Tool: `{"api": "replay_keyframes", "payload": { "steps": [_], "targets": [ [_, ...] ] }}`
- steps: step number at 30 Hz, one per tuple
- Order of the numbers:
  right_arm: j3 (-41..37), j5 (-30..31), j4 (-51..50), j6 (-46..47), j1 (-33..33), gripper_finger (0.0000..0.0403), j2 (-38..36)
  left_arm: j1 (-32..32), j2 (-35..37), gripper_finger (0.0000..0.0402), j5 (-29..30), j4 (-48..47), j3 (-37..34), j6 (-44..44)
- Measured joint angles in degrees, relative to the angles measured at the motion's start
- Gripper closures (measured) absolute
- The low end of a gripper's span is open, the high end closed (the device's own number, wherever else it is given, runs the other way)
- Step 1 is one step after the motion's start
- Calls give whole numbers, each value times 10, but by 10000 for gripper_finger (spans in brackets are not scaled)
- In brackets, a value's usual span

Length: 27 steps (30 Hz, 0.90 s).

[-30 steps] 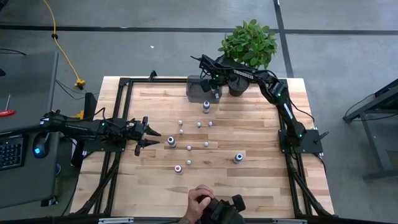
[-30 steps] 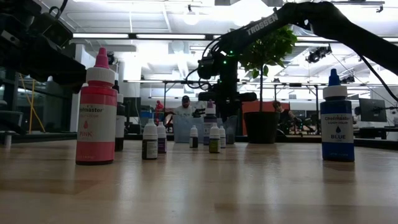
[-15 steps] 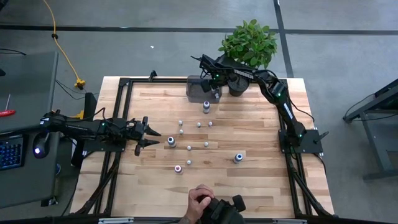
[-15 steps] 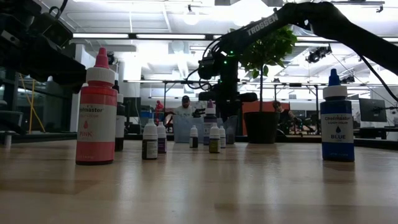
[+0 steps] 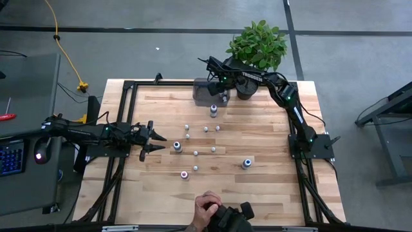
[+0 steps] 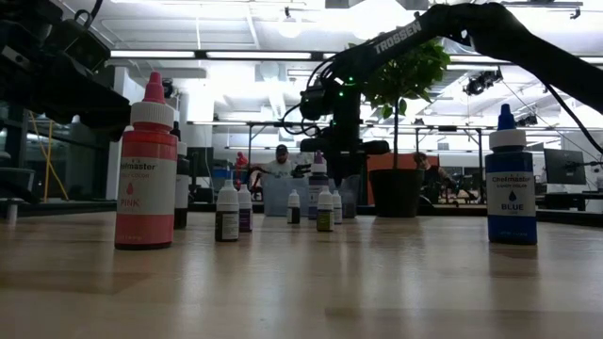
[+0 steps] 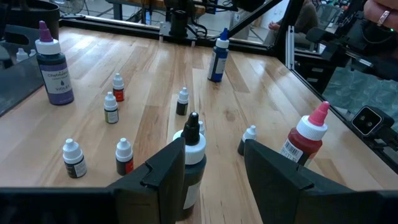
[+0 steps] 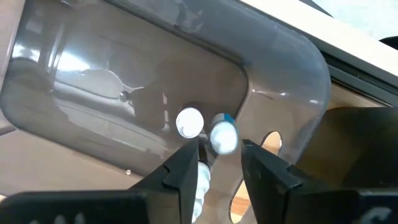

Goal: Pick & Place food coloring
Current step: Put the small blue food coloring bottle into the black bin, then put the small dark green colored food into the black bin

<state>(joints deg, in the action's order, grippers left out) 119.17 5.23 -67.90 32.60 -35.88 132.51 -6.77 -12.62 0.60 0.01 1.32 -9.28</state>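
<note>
Several food coloring bottles stand upright on the wooden table: small white-capped ones (image 5: 206, 128), a purple-capped one (image 5: 214, 109), a black-capped one (image 5: 177, 147), a pink one (image 5: 185, 174) and a blue one (image 5: 246, 164). My left gripper (image 5: 156, 140) is open, level with the table, just left of the black-capped bottle (image 7: 193, 152). My right gripper (image 5: 217, 87) is open over the grey tray (image 5: 201, 95) at the far edge. In the right wrist view (image 8: 221, 158) several white-capped bottles (image 8: 189, 122) sit in the tray (image 8: 292, 68) below it. My right gripper has something white (image 8: 200, 180) right beside the inner side of one finger (image 8: 185, 171). I cannot tell whether it touches it. My left gripper touches nothing.
A potted green plant (image 5: 257, 45) stands at the far edge, right of the tray. A person's hand (image 5: 207, 210) shows at the near edge. In the low view the pink bottle (image 6: 146, 169) and the blue bottle (image 6: 510, 179) stand nearest.
</note>
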Motion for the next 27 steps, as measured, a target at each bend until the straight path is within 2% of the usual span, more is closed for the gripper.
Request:
{"api": "replay_keyframes", "payload": {
  "steps": [6, 22, 27],
  "targets": [
    [0, 2, 0, 0, 0, 272, 0, 0, 0, 238, 0, 0, 0, 0],
    [0, 4, 30, -5, 5, 272, -2, 0, 0, 238, 0, 0, 0, 0],
    [0, 24, 47, -28, 10, 272, -15, 0, 0, 238, 0, 0, 0, 0]
  ]
}}
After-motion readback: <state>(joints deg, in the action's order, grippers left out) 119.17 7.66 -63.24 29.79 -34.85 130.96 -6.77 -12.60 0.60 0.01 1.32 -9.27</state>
